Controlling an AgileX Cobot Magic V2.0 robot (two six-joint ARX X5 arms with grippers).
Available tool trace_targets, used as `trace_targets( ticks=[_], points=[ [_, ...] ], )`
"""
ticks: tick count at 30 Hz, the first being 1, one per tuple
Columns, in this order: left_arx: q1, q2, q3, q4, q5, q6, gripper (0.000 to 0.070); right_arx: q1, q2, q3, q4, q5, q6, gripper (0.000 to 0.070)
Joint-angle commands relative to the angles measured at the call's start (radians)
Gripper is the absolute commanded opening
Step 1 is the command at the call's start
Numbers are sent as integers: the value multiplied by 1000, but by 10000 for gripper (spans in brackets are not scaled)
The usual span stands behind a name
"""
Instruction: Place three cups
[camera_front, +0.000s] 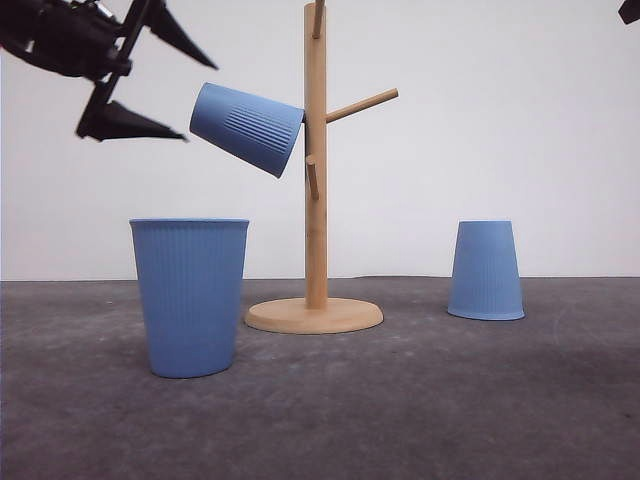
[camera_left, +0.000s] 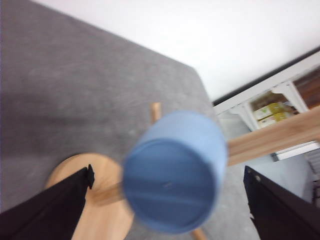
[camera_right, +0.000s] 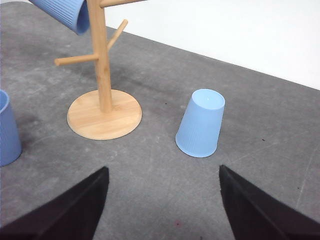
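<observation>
One light-blue ribbed cup hangs tilted, mouth over a peg of the wooden stand. My left gripper is open just left of that cup's base, its fingers spread and holding nothing. The left wrist view looks at this cup's round bottom, with the fingers wide on either side. A second cup stands upright at the front left. A third cup stands upside down right of the stand. My right gripper is open above the table, short of the upside-down cup.
The stand has a round wooden base and several free pegs, one pointing up to the right. The table is a dark grey mat before a white wall. A white shelf unit lies beyond the table.
</observation>
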Motion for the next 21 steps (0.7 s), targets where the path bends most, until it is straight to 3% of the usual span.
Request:
trace_targets(
  ticks=[1, 4, 7, 9, 11, 15, 21],
  points=[
    [16, -9, 28, -44, 1, 96, 590, 5, 2, 15, 10, 1, 14, 445],
    [46, -48, 28, -177, -44, 225, 533, 5, 2, 15, 9, 1, 14, 445],
    [58, -109, 28, -357, -167, 408, 429, 5, 2, 15, 9, 2, 14, 445],
    [57, -155, 27, -460, -253, 505, 424, 5, 3, 15, 9, 2, 14, 445],
    [54, -200, 22, -535, -285, 560, 424, 5, 3, 15, 9, 2, 14, 445],
    [53, -303, -46, -559, -298, 562, 422, 5, 2, 15, 9, 5, 14, 445],
    [53, -513, -311, -385, -386, 456, 422, 5, 3, 15, 9, 18, 34, 445]
  ],
)
